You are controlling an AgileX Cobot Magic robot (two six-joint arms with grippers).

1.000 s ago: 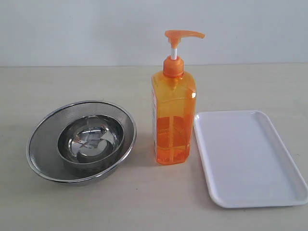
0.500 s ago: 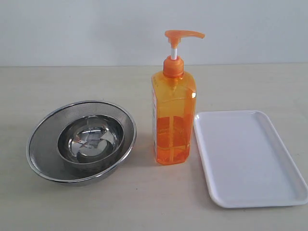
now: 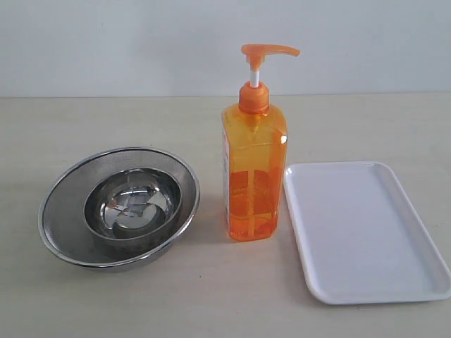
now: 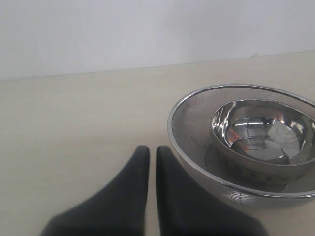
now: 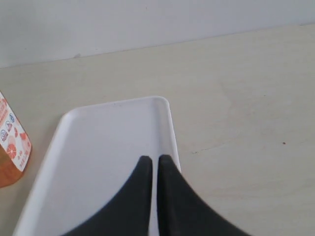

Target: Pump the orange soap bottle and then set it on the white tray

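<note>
Both arms lay low over the table [image 3: 211, 303], outside the exterior view. The right gripper [image 5: 152, 160], jaws clenched and empty, pointed across the white tray [image 5: 98, 142]; the left gripper [image 4: 148, 150], likewise clenched empty, sat beside the nested steel bowls [image 4: 197, 128]. The orange soap bottle [image 3: 254, 176] stood upright just beside the tray, clear of both grippers.
</note>
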